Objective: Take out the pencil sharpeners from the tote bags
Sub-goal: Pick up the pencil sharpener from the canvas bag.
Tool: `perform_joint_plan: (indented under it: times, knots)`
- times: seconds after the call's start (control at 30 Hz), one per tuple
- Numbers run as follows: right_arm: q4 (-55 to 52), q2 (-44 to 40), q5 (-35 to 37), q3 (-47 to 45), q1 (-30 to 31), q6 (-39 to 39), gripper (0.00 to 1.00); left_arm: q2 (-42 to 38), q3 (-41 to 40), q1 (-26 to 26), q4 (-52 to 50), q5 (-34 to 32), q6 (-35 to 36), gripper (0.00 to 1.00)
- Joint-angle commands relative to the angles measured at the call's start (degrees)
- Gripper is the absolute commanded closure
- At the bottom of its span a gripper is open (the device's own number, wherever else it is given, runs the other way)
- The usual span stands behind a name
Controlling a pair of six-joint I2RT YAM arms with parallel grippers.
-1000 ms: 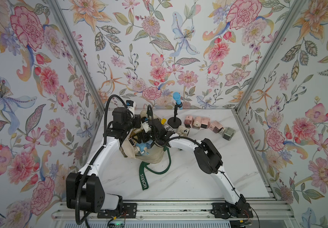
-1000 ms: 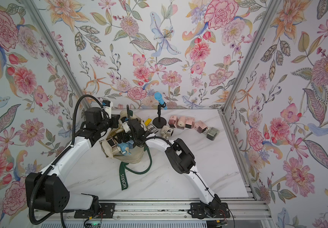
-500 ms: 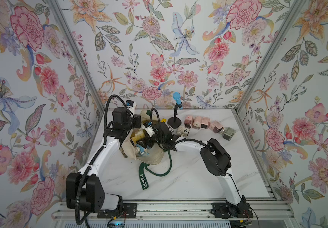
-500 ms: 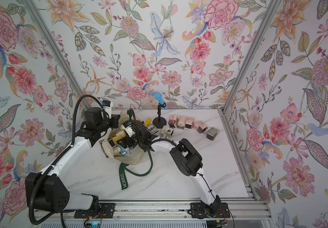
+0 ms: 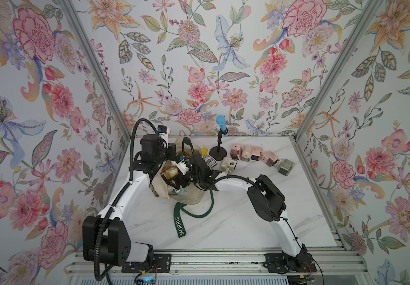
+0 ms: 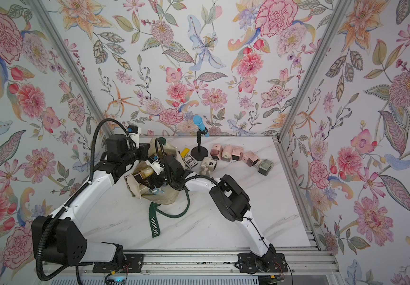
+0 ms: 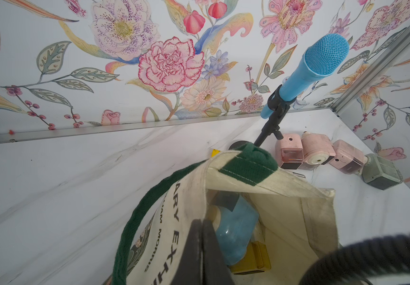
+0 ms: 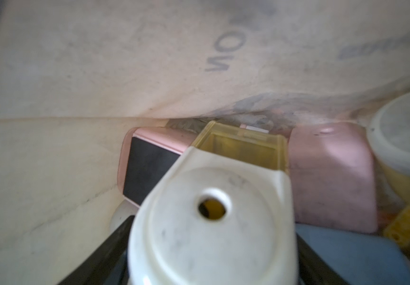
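Probably a lab booth: floral panels (image 5: 199, 61), aluminium rails (image 5: 223, 261).

Left pincer (image 7: 200, 225) clamped, right pincer (image 8: 211, 234) wide.

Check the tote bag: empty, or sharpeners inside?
Not empty: the tote bag holds a blue sharpener; right wrist view shows a pink sharpener and a cream sharpener.

Floral wallpaper walls (image 5: 199, 61), aluminium corner posts (image 5: 93, 71), white marble tabletop (image 5: 236, 222), slotted metal front rail (image 5: 223, 259), even light
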Motion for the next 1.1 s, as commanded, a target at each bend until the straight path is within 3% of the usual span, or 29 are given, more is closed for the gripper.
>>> perform_joint_plan:
  times: [0.0, 0.2, 0.37, 1.07]
  knots:
    - [-0.3, 1.5, 2.8, 2.5, 1.2, 1.6, 0.26, -1.0, 0.8, -0.4, 3.6, 1.7, 0.5, 1.0]
    - [2.7, -2.4, 4.6, -2.3, 1.1, 1.6, 0.4, -1.3, 0.7, -0.3, 3.7, 1.5, 0.6, 1.0]
    - [4.2, -8.2, 5.3, -7.3, 1.2, 0.8, 0.47, -1.4, 0.7, -0.4, 3.5, 1.4, 0.6, 1.0]
    - [6.3, -39.3, 21.9, -33.7, 1.1, -1.2, 0.55, -1.4, 0.6, -0.4, 3.5, 1.4, 0.6, 1.0]
